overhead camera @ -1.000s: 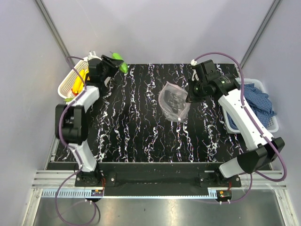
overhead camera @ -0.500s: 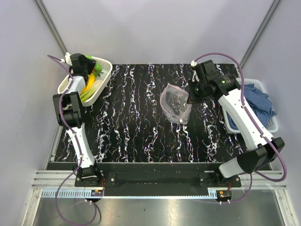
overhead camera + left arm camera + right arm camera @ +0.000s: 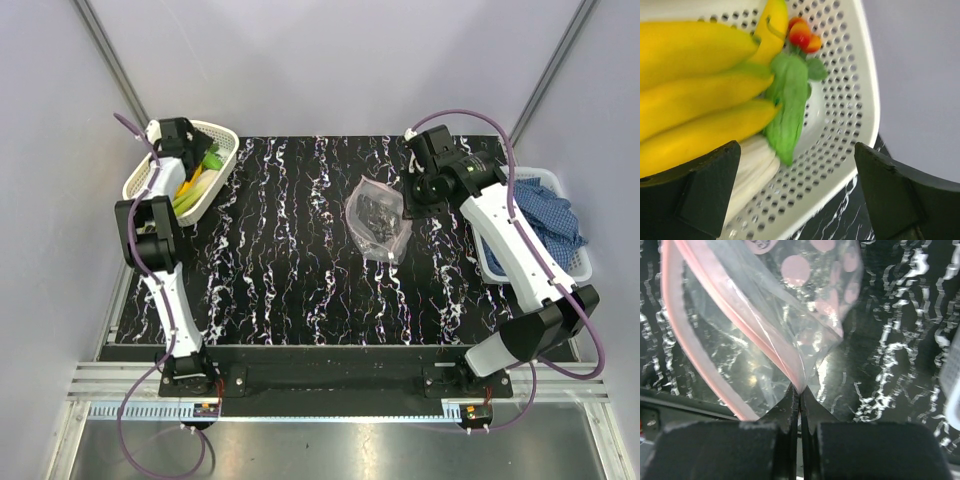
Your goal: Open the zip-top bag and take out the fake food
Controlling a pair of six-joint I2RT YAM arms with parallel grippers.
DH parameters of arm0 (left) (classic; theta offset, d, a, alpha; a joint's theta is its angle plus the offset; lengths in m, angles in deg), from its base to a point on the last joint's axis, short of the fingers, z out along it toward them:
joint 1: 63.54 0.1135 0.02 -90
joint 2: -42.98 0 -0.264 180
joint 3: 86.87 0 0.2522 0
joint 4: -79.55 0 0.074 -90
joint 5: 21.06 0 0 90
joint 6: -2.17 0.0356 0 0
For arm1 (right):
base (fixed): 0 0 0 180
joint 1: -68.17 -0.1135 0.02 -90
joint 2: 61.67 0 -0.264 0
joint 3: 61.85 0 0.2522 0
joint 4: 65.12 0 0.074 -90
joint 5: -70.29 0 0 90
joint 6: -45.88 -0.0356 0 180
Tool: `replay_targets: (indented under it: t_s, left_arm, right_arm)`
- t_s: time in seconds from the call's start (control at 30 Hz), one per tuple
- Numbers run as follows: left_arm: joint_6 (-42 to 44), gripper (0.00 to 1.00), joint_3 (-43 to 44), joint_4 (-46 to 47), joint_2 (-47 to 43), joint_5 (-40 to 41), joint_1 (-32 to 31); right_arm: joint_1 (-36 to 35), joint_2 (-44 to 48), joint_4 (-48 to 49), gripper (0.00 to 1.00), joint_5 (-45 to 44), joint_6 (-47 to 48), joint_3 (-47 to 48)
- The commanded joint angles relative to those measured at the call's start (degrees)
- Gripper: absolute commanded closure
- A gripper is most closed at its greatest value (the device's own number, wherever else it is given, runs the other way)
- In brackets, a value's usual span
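Note:
The zip-top bag (image 3: 378, 220) is a clear pouch with pink dots and a pink zip strip, hanging above the table right of its middle. My right gripper (image 3: 800, 392) is shut on a corner of the bag (image 3: 765, 335) by the zip strip; from above the right gripper (image 3: 407, 207) sits at the bag's right edge. My left gripper (image 3: 195, 155) hangs open over the white mesh basket (image 3: 228, 140) at the back left. Fake food lies in it: yellow bananas (image 3: 695, 90), a green leafy piece (image 3: 790, 100), a red-orange piece (image 3: 802, 35) and a white leek end (image 3: 752, 170). Nothing sits between the left fingers (image 3: 700, 190).
A white-rimmed basket (image 3: 585, 265) with a blue checked cloth (image 3: 550, 215) stands at the table's right edge, close to the right arm. The tabletop (image 3: 290, 260) is black with white marbling. The white basket's rim (image 3: 860, 125) overhangs the table's back left corner.
My left gripper carried a green piece from the table's back edge to over the white basket and opened; the piece now lies in the basket. The right gripper nudged the bag slightly rightward.

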Motion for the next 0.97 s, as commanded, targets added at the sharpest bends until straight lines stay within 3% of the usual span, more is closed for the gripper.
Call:
replay_targets:
  t_s: [0.0, 0.1, 0.2, 0.27, 0.43, 0.53, 0.57, 0.73, 0.83, 0.9, 0.93]
  left_arm:
    - [0.55, 0.01, -6.55, -1.74, -12.99, -0.48, -4.38]
    - [-0.76, 0.01, -15.51, -1.56, -20.37, -4.24, -9.48]
    - [-3.04, 0.01, -25.61, -1.65, -29.59, -6.45, -15.45]
    - [-2.97, 0.01, -32.62, -0.59, -37.56, -6.55, -18.80]
    - [-2.09, 0.01, -41.18, -6.56, -54.90, -4.28, -26.19]
    - [-0.24, 0.01, -46.28, -8.32, -66.77, -2.25, -30.23]
    - [0.55, 0.01, -47.42, -8.85, -71.23, -2.68, -31.38]
    - [-1.89, 0.01, -53.67, -11.67, -80.92, -4.27, -41.74]
    - [-2.61, 0.01, -55.52, -10.97, -83.66, -7.41, -46.58]
    - [-2.61, 0.01, -55.70, -10.18, -86.38, -11.71, -48.43]
    - [-2.52, 0.01, -57.26, -5.39, -88.22, -14.00, -48.96]
  right_arm:
    - [-0.10, -0.21, -2.28, 1.00, -6.89, 1.73, 4.85]
    - [-0.10, -1.61, -1.23, 0.99, -3.75, 1.39, 6.09]
    - [-0.10, -4.42, 0.61, 0.86, 1.53, -0.54, 7.58]
    - [-0.10, -6.79, 3.68, 0.71, 6.36, -2.21, 8.20]
    - [-0.28, -11.01, 10.00, 0.51, 22.35, -9.67, 11.98]
    - [-0.72, -9.09, 10.99, 0.22, 20.80, -10.83, 11.37]
    - [-0.72, -8.21, 10.82, 0.00, 18.44, -10.57, 10.06]
    - [-0.63, 2.33, 14.41, 0.00, 12.89, -11.44, -3.80]
    - [-0.63, 9.09, 18.09, 0.00, 14.63, -14.42, -10.41]
    - [-0.72, 16.18, 25.44, 0.00, 17.96, -18.02, -19.11]
    - [-0.72, 19.01, 27.84, 0.00, 19.72, -21.34, -21.57]
